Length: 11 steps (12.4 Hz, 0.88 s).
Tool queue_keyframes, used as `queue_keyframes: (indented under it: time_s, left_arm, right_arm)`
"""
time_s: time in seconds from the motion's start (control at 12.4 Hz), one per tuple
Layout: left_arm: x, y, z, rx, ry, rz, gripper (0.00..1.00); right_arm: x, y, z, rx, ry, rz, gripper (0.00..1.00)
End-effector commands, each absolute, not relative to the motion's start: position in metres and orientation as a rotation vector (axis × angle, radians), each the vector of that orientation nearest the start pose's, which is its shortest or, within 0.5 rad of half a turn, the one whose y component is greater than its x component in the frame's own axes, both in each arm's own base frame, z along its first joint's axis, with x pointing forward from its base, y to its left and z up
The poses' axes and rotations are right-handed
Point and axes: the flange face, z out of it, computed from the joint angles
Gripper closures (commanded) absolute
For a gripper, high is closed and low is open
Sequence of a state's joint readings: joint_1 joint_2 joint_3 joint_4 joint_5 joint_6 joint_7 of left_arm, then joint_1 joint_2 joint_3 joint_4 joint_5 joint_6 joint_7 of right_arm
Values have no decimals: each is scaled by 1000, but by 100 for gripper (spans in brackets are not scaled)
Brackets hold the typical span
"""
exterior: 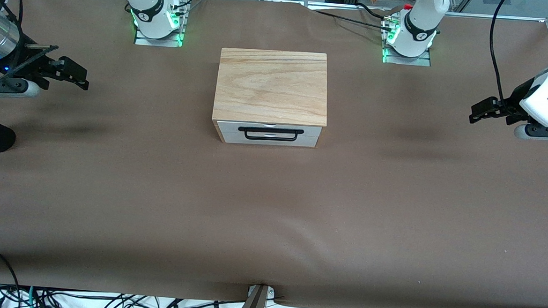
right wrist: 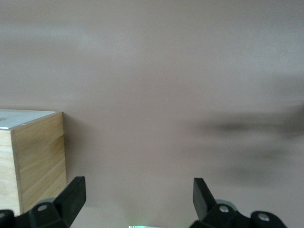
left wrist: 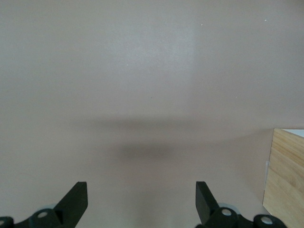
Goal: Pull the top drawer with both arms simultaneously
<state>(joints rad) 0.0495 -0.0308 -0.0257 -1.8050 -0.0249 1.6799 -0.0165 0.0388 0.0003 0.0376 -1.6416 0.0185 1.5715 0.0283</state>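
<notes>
The box (exterior: 271, 86) is sitting mid-table between the two bases, its top drawer (exterior: 270, 127) closed and facing the front camera. The black bar handle (exterior: 270, 133) is lying across the drawer front. The left gripper (exterior: 485, 110) is hovering over bare table toward the left arm's end, well apart from the box, fingers spread and empty. The right gripper (exterior: 74, 74) is hovering likewise toward the right arm's end, released. The drawer is probably sliding stiffly and evenly only if pulled square, so each gripper should be taking the rigid handle near one end; the light box may be sliding along.
</notes>
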Motion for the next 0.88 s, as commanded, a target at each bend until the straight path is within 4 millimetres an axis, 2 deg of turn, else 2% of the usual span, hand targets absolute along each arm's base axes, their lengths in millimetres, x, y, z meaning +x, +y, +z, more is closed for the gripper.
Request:
queue_keyframes:
  time_s: [0.0,0.48,0.8]
  left_arm:
    - [545,7,535,-3179,-68,149,0]
    - [562,2,513,-3221,-83,158,0]
    - [558,1,520,-3220,-114,148,0]
  right_arm:
    - [548,46,596,-3137,-67,102,0]
    - [548,45,594,-3126,-66,124,0]
    - [547,44,594,-3132,-69,135,0]
